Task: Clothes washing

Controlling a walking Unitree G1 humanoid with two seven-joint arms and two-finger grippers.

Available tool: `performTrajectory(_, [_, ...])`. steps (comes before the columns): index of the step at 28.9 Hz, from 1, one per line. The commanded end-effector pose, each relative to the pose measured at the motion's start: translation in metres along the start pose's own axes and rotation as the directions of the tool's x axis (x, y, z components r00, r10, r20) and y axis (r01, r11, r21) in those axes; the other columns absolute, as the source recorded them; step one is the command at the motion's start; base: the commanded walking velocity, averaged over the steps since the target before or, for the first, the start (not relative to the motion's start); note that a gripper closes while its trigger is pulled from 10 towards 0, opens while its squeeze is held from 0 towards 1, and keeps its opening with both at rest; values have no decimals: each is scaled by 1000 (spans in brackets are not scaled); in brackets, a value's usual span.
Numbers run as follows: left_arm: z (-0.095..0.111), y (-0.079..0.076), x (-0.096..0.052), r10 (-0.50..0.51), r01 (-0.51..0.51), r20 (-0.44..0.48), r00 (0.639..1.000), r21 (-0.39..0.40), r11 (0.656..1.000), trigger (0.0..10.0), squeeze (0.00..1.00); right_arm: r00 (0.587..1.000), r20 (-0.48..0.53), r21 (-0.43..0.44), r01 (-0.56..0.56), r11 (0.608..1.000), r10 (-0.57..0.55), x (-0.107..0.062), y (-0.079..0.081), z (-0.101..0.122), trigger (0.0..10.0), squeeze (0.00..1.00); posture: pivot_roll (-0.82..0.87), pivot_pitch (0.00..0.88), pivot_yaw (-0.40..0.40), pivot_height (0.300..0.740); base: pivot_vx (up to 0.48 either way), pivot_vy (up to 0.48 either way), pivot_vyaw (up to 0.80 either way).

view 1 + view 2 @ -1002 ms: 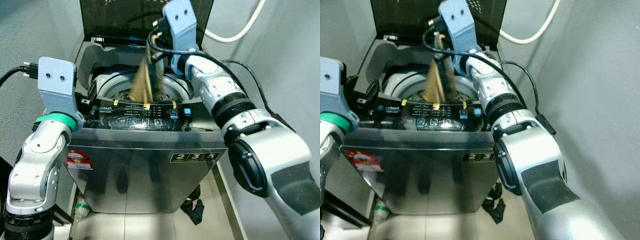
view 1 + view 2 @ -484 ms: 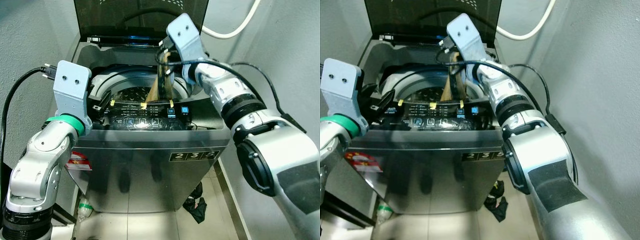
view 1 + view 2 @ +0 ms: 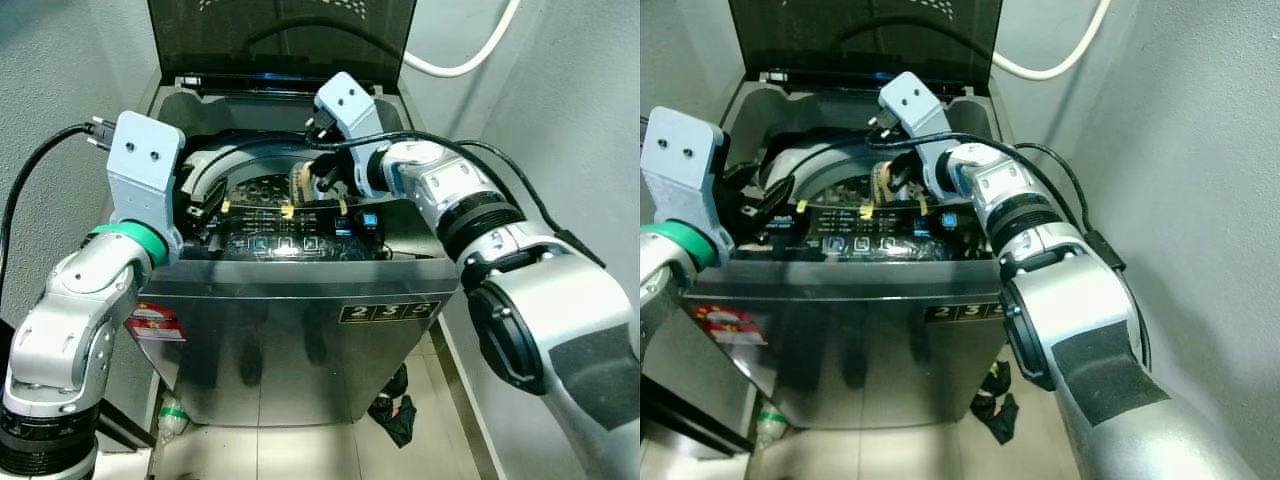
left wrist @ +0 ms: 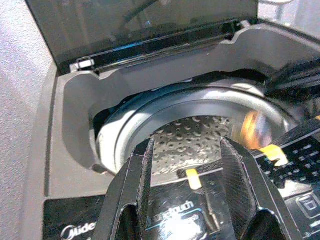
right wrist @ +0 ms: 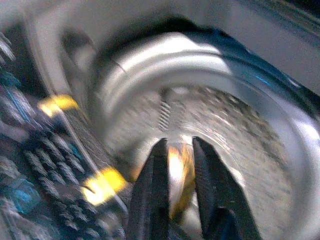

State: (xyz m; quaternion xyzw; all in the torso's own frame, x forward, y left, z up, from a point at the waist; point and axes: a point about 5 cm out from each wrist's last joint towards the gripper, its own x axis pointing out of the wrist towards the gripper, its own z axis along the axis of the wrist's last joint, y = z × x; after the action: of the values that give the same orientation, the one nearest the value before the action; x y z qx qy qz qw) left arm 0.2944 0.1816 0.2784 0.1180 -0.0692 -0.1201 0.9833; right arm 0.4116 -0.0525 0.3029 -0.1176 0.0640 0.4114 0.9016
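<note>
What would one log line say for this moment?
right gripper: shut on tan-yellow cloth, lowering into steel drum | left gripper: open above black control panel

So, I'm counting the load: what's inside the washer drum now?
Perforated steel drum wall, and a tan-yellow cloth that the right pincer holds inside the opening. The drum's bottom is hidden by the black control panel and the arm.

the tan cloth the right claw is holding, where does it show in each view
Left eye view: tan cloth just below the right claw, at the tub's mouth.
Right eye view: same spot, above the control panel.
Left wrist view: an orange blur at the tub's right side.
Right wrist view: between the two black fingers.
Shared landmark: the yellow tape tabs on the control panel.
</note>
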Motion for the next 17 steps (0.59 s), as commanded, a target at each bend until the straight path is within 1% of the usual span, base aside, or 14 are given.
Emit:
performTrajectory(1, [-3, 2, 0, -3, 3, -21, 1000, -2, 1000, 10000, 0, 998, 57, 17, -36, 999, 34, 1, 5, 17, 10000, 1000, 156, 27, 60, 740, 0, 0, 0])
performTrajectory(2, [-2, 2, 1, -3, 3, -21, 1000, -2, 1000, 10000, 0, 994, 104, 45, -49, 998, 44, -1, 5, 24, 10000, 1000, 156, 28, 66, 740, 0, 0, 0])
performTrajectory(3, [-2, 2, 1, -3, 3, -21, 1000, -2, 1000, 10000, 0, 994, 104, 45, -49, 998, 44, -1, 5, 24, 10000, 1000, 156, 28, 66, 740, 0, 0, 0])
performTrajectory(4, [-2, 1, 1, -13, 13, -19, 1000, 0, 1000, 10000, 0, 982, 179, 78, -76, 994, 61, -4, 4, 35, 10000, 0, 157, 22, 71, 740, 0, 0, 0])
performTrajectory(5, [-2, 0, 2, -21, 21, -21, 1000, 3, 1000, 10000, 0, 976, 206, 93, -94, 991, 73, -7, 3, 39, 10000, 0, 159, 21, 73, 740, 0, 0, 0])
performTrajectory(8, [-3, 0, 2, -25, 26, -26, 999, 7, 1000, 10000, 0, 974, 205, 76, -109, 991, 92, -10, 0, 39, 10000, 0, 160, 20, 75, 740, 0, 0, 0])
performTrajectory(9, [-3, 0, 3, -13, 13, -32, 999, -8, 1000, 10000, 0, 978, 199, 71, -83, 994, 68, -13, -4, 36, 10000, 0, 161, 17, 79, 740, 0, 0, 0])
performTrajectory(12, [-3, 0, 3, -13, 13, -32, 999, -8, 1000, 10000, 0, 978, 199, 71, -83, 994, 68, -13, -4, 36, 10000, 0, 161, 17, 79, 740, 0, 0, 0])
performTrajectory(13, [-4, 2, 4, 17, -18, -41, 999, -31, 999, 10000, 0, 974, 223, 105, -65, 992, 41, -15, -8, 33, 10000, 0, 161, 12, 80, 740, 0, 0, 0])
performTrajectory(14, [-5, 6, 6, 60, -61, -47, 997, -39, 997, 10000, 0, 964, 264, 175, -35, 984, -13, -17, -14, 26, 10000, 0, 148, 9, 66, 740, 0, 0, 0])
performTrajectory(15, [-5, 6, 6, 60, -61, -47, 997, -39, 997, 10000, 0, 964, 264, 175, -35, 984, -13, -17, -14, 26, 10000, 0, 148, 9, 66, 740, 0, 0, 0])
performTrajectory(16, [-4, 9, 8, 95, -97, -36, 995, -34, 995, 10000, 0, 944, 318, 229, 17, 973, -91, -20, -21, 14, 10000, 0, 143, 10, 62, 740, 0, 0, 0])
performTrajectory(17, [-3, 10, 9, 119, -120, -27, 993, -27, 992, 10000, 0, 897, 408, 268, 60, 962, -169, -24, -25, 6, 10000, 0, 136, 8, 70, 740, 0, 0, 0])
